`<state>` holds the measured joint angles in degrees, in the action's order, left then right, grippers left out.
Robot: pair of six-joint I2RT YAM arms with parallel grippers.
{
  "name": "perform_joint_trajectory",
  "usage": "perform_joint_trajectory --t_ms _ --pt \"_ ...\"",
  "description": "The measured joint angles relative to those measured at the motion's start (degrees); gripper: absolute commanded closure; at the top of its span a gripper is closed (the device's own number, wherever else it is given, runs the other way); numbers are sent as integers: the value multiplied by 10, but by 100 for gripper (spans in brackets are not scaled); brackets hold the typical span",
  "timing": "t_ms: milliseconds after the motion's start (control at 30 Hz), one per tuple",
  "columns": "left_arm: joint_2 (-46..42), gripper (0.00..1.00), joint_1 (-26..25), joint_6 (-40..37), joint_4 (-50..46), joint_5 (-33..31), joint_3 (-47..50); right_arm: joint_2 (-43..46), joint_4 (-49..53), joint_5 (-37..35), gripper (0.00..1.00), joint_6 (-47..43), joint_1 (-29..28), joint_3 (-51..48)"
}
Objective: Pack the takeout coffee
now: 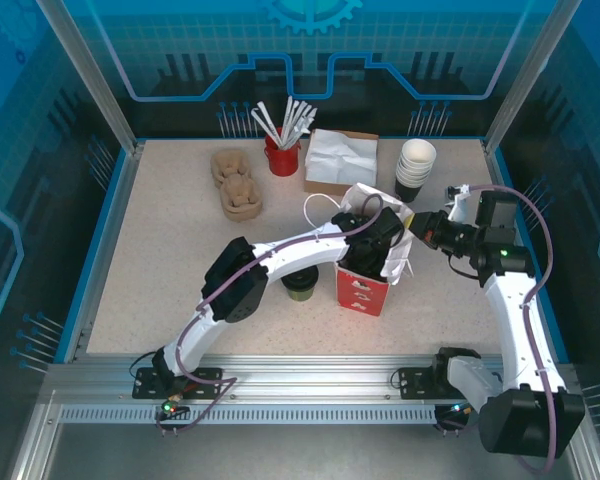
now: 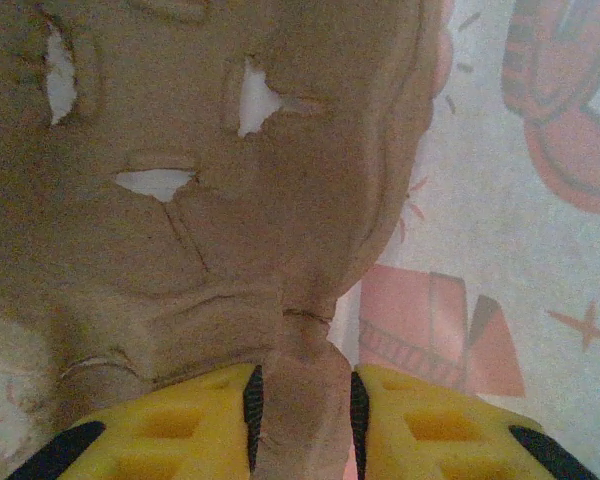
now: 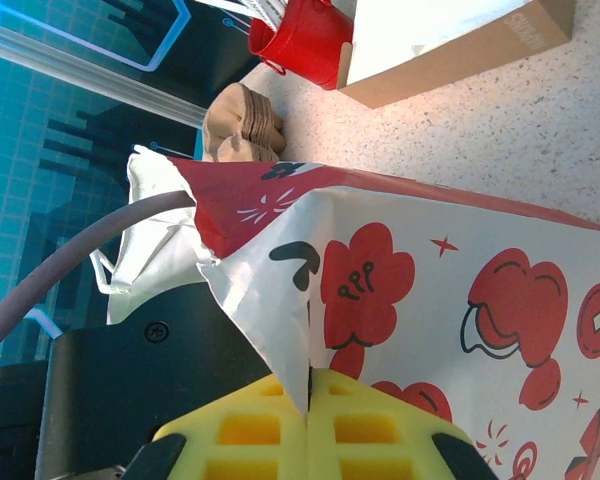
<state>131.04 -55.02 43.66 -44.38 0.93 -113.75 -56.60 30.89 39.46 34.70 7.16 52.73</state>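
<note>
Yellow fingers [image 2: 170, 435] of the left gripper [image 2: 303, 415], left wrist view: drawn narrow but part open, over a brown pulp cup carrier [image 2: 180, 250]. Behind the carrier runs the white, red-printed inner wall of the paper bag [image 2: 500, 200], so gripper and carrier sit down inside the bag.

Right wrist view:
- The right gripper [image 3: 308, 405] has its pads pressed together on the bag's white top edge, with no gap between them.
- The bag's printed side [image 3: 460, 290] runs away from the pinch.
- Beyond the bag are a red cup [image 3: 305, 40], a napkin box [image 3: 460, 40] and spare carriers [image 3: 242, 120] in a stack.

Top view:
- The bag [image 1: 363, 290] stands upright. The left arm reaches into its mouth, and the right gripper [image 1: 420, 228] is at its right rim.
- The takeout coffee [image 1: 300, 289] has olive-brown sides and a black lid. It stands upright on the table [image 1: 160, 260] just beside the bag's left side, under the left forearm, and neither gripper touches it.
- A stack of lidless cups [image 1: 416, 163] stands beyond the bag.

Step in hand, as I judge it: the carrier is being seated in the bag, and the coffee is not yet packed.

The next move calls for:
- leaving the carrier flat on the bag's floor;
- lifting the arm out without snagging the rim;
- taking the coffee by its sides and lowering it upright into a carrier well, with the right pinch holding the mouth open.
</note>
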Motion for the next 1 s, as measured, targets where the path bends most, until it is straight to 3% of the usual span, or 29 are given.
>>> perform_joint_trajectory --t_ms 1000 --pt "42 69 14 -32 -47 21 -85 -14 81 -3 100 0 8 78"
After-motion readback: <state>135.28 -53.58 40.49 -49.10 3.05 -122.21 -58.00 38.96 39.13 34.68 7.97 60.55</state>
